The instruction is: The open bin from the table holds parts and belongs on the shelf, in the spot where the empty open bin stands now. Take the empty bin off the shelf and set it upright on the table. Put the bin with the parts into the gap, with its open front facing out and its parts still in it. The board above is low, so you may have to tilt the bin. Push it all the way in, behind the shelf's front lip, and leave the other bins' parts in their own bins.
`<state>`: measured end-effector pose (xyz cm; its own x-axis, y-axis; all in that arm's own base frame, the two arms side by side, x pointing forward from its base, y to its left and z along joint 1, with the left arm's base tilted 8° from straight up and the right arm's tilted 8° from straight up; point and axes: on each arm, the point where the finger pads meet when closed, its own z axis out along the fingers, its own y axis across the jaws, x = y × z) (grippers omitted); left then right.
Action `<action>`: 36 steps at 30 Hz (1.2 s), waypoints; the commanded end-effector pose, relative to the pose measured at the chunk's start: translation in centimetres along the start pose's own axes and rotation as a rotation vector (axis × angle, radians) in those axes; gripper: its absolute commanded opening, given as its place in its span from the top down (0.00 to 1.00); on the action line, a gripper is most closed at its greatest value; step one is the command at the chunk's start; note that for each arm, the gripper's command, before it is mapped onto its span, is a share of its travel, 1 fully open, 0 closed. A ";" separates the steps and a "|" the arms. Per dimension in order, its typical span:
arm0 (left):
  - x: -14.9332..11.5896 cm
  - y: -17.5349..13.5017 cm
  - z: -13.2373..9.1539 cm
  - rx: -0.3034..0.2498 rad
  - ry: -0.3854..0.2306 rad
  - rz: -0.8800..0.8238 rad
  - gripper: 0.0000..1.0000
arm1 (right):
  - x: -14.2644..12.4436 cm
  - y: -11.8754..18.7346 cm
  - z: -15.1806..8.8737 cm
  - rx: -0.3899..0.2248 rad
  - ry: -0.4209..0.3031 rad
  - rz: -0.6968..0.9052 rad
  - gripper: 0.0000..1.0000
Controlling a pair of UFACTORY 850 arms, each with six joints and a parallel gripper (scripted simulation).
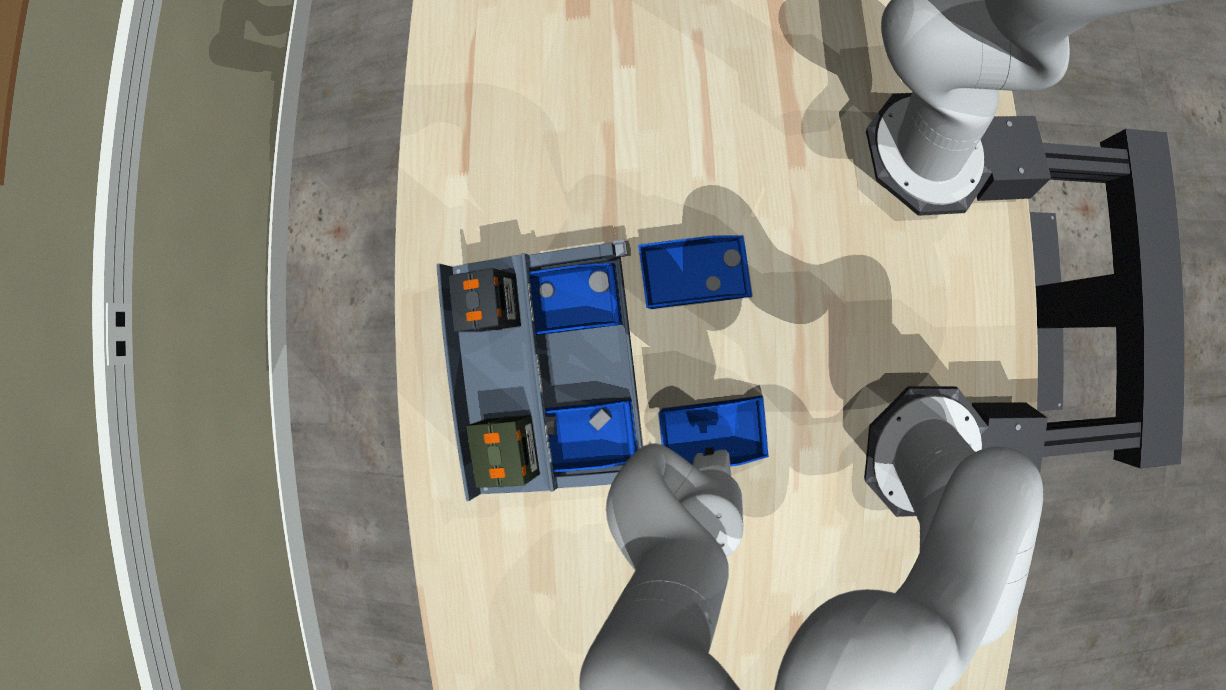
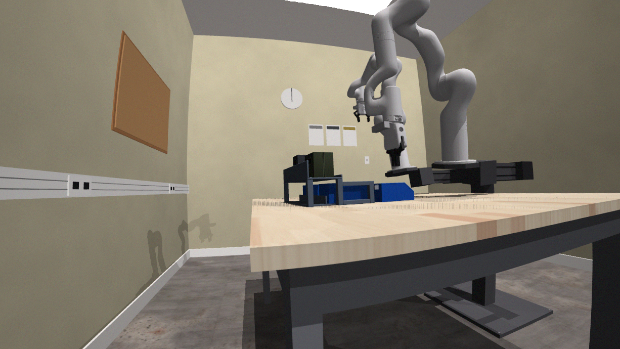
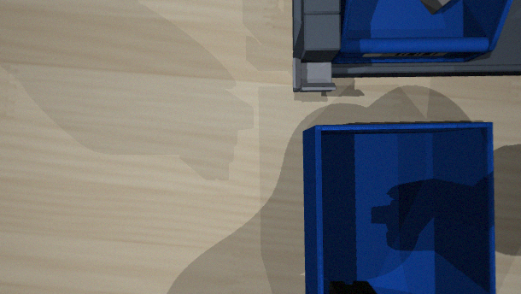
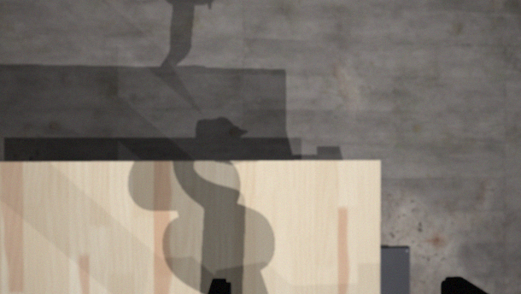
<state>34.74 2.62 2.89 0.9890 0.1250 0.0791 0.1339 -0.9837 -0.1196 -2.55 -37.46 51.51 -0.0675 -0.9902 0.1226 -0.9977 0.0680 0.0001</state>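
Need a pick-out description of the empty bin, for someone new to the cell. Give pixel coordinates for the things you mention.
On the table, find the gray shelf [image 1: 536,377]. Two blue bins stand off its front. The empty bin [image 1: 748,421] [image 3: 376,167] is the one below the left gripper [image 1: 708,451] [image 2: 394,164]; its neighbour holds two round parts.
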 end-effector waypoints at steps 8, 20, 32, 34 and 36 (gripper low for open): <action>0.1 0.1 0.0 0.001 0.002 -0.023 1.00 | 0.0 0.0 -0.1 0.000 0.002 0.000 0.00; 1.3 2.3 -0.1 0.009 0.011 -0.360 1.00 | 0.0 0.0 -0.1 0.000 0.002 0.000 0.00; 2.1 4.7 -0.1 0.013 0.022 -0.687 1.00 | 0.0 0.0 -0.1 0.000 0.002 0.000 0.00; 2.2 5.0 -0.1 0.013 0.023 -0.731 1.00 | 0.0 0.0 -0.1 0.000 0.002 0.000 0.00; 2.3 5.4 -0.1 0.013 0.024 -0.780 1.00 | 0.0 0.0 -0.1 0.000 0.002 0.000 0.00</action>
<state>37.39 -1.74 2.58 0.6783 0.7186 0.1535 0.7318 -0.6794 -0.0529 -2.55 -37.46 51.51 -0.0675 -0.9902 0.1226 -0.9977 0.0680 0.0001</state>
